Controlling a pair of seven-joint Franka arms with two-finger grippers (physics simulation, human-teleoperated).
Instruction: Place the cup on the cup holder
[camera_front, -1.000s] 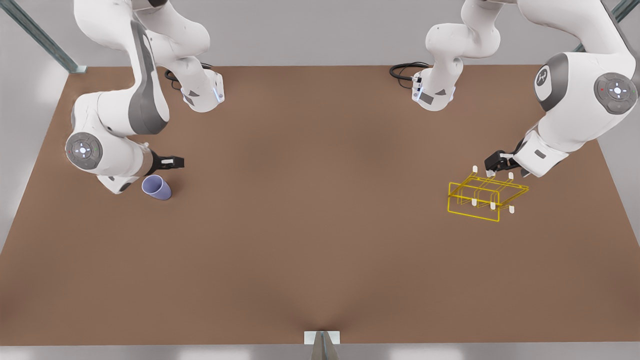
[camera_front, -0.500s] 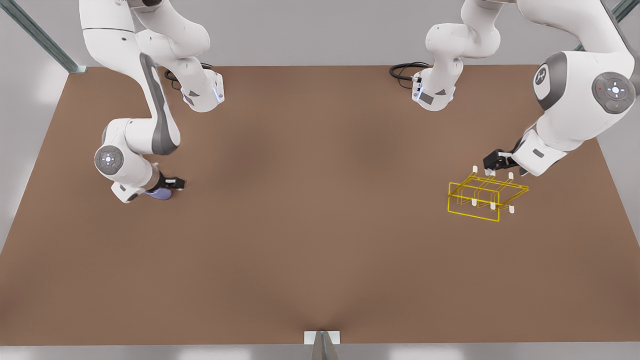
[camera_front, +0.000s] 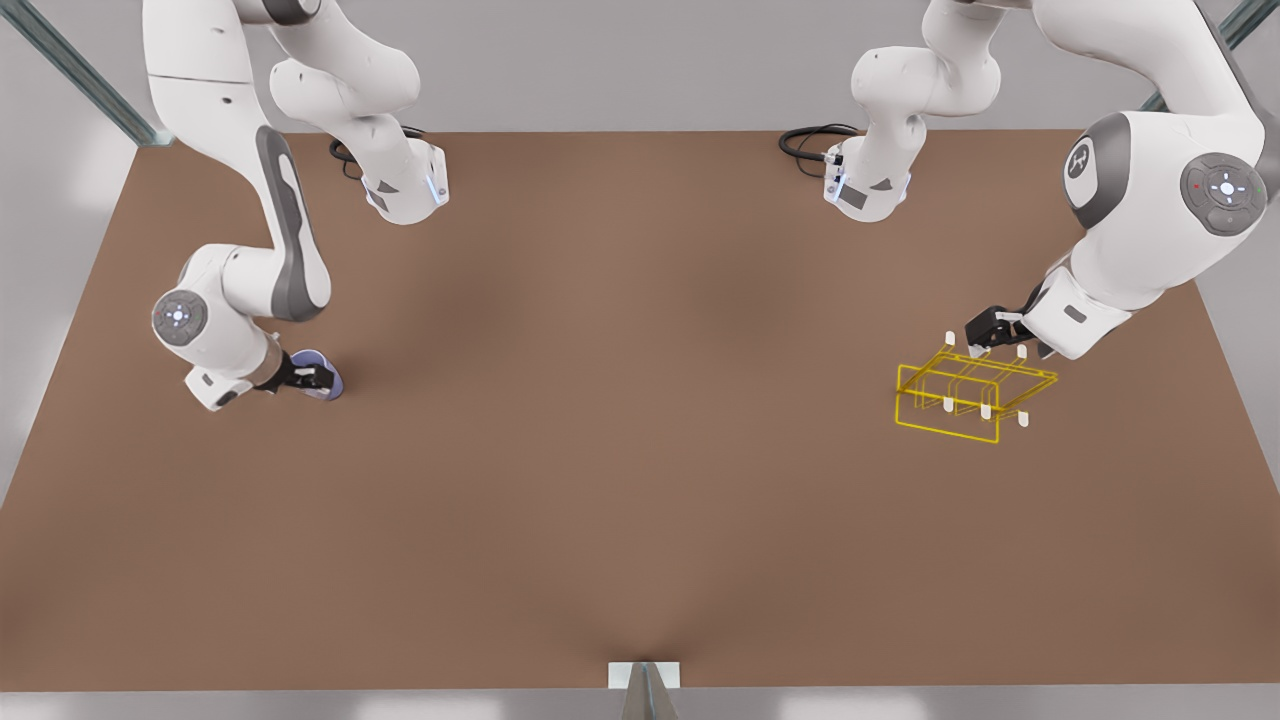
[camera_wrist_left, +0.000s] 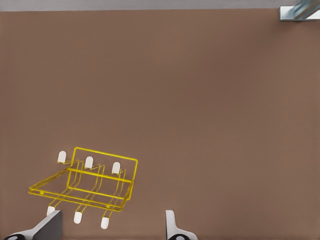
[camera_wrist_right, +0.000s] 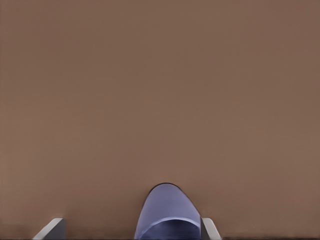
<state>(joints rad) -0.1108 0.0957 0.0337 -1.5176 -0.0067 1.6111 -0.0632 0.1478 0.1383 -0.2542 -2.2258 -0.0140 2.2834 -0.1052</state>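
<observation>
In the right wrist view the two fingers (camera_wrist_right: 52, 227) of the right gripper (camera_front: 312, 378) stand wide apart, and the cup (camera_wrist_right: 167, 212) stands between them. One finger is just beside the cup's wall, the other is well apart from it, so the gripper has not closed on the cup. The cup stands upright on the brown table (camera_front: 620, 450), and I cannot tell if a finger really touches it. In the front view this gripper is low over the cup (camera_front: 325, 385), at the front view's left, far from the cup holder (camera_front: 972, 392).

The left gripper (camera_front: 985, 338) has its fingers (camera_wrist_left: 171, 225) open and they hold nothing. It hovers just above the far edge of the cup holder (camera_wrist_left: 85, 185), near one white peg (camera_front: 950, 339). The holder stands on the table, at the front view's right.
</observation>
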